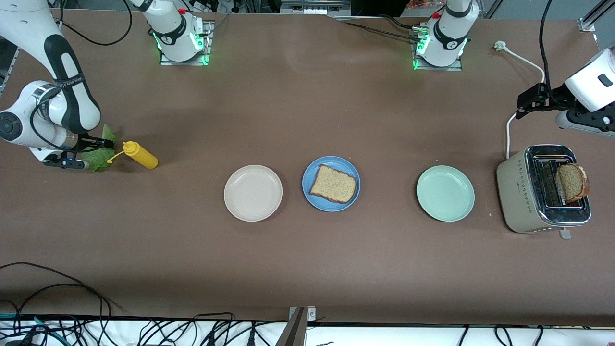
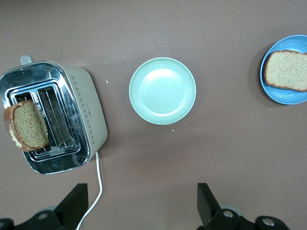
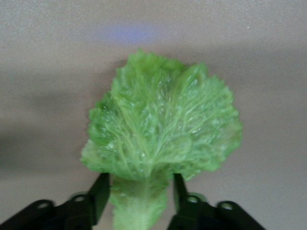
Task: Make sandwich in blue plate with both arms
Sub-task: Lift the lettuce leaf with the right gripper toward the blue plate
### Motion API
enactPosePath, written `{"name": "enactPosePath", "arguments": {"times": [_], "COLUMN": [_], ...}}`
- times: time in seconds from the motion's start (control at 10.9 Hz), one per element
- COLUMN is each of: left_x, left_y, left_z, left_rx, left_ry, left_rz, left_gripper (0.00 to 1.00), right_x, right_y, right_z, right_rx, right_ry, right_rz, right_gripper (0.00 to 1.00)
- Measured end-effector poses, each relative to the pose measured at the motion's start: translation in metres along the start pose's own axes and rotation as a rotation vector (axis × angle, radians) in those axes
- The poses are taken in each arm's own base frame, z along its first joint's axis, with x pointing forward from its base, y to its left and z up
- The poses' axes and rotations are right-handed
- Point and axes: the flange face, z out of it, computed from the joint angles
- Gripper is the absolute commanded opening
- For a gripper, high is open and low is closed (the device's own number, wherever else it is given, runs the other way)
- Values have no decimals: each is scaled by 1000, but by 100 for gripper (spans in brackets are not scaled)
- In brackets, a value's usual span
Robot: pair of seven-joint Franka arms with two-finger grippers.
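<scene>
One brown bread slice lies on the blue plate at mid-table. A second slice stands out of a slot of the toaster at the left arm's end. My right gripper is low at the right arm's end, closing on the stem of the green lettuce leaf. In the right wrist view the leaf fans out from between the fingers of the right gripper. My left gripper is open and empty, over bare table beside the toaster.
A yellow mustard bottle lies right beside the lettuce. A beige plate and a mint-green plate flank the blue plate. The toaster's white cord runs under the left gripper.
</scene>
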Motion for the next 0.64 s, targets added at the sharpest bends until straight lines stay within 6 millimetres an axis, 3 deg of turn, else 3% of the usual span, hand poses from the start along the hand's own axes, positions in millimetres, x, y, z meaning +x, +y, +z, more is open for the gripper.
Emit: {"name": "enactPosePath", "arguments": {"times": [0.46,0.64], "left_x": [0,0], "left_y": [0,1], "left_z": [-1,-1], "left_rx": [0,0], "left_ry": [1,1], "left_rz": [1,1], "left_gripper": [100,100], "right_x": [4,8], "right_y": [1,3], "right_z": [-11,-44], "right_rx": [0,26], "right_ry": [13,-32], "right_rz": [-21,-29], "right_gripper": [0,0]}}
